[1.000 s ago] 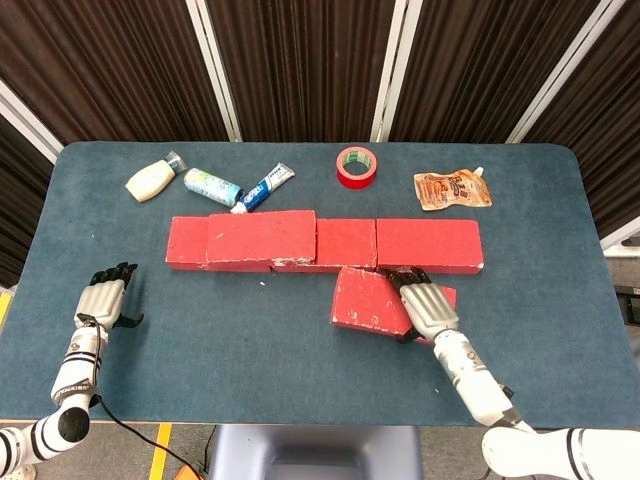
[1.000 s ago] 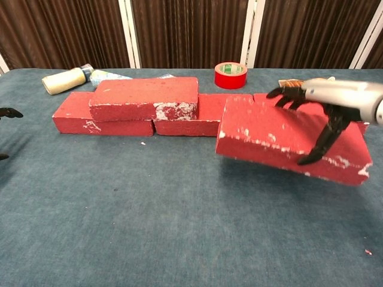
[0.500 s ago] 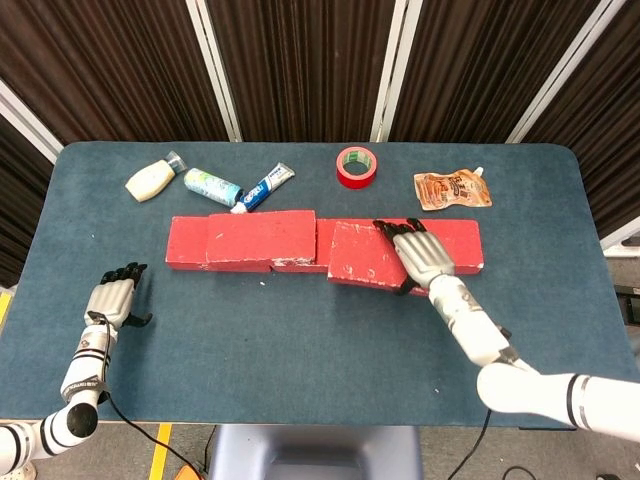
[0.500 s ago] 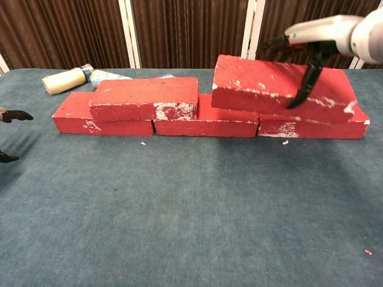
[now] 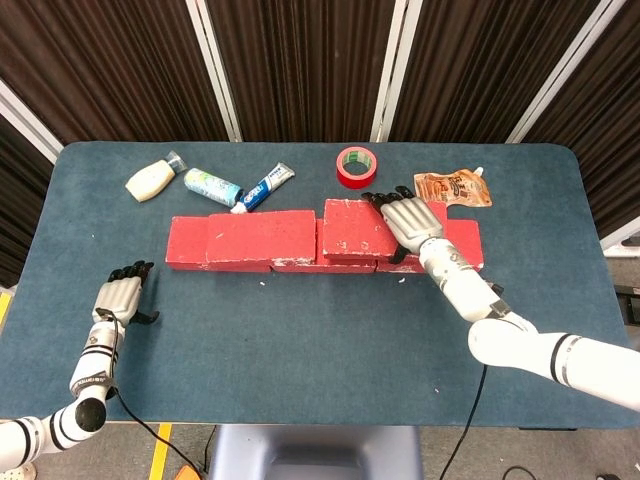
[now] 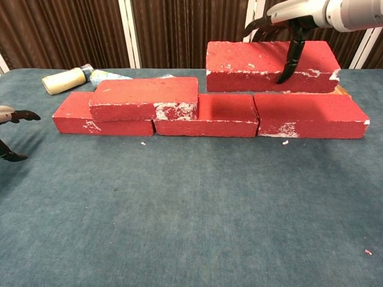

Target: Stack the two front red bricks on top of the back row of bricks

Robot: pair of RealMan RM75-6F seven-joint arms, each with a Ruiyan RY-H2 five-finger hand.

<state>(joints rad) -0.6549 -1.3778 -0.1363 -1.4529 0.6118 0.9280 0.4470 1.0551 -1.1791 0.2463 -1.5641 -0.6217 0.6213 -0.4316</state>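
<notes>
Three red bricks form the back row (image 5: pixel 430 248) (image 6: pixel 311 116) across the table's middle. One red brick (image 5: pixel 262 235) (image 6: pixel 143 98) lies stacked on the row's left part. My right hand (image 5: pixel 408 218) (image 6: pixel 290 18) grips a second red brick (image 5: pixel 350 228) (image 6: pixel 257 58) from above, holding it level just over the middle and right bricks of the row. Whether it touches them I cannot tell. My left hand (image 5: pixel 122 297) (image 6: pixel 12 116) hovers over the cloth at the front left, fingers apart and holding nothing.
Behind the row lie a red tape roll (image 5: pixel 356 166), an orange pouch (image 5: pixel 452 188), a cream bottle (image 5: pixel 150 181) (image 6: pixel 64 81) and two tubes (image 5: pixel 212 185) (image 5: pixel 265 187). The blue tabletop (image 5: pixel 320 340) stretches in front of the bricks.
My right hand lifted the brick from in front of the row and carried it back and up over the row's middle and right bricks. The left hand barely shifted.
</notes>
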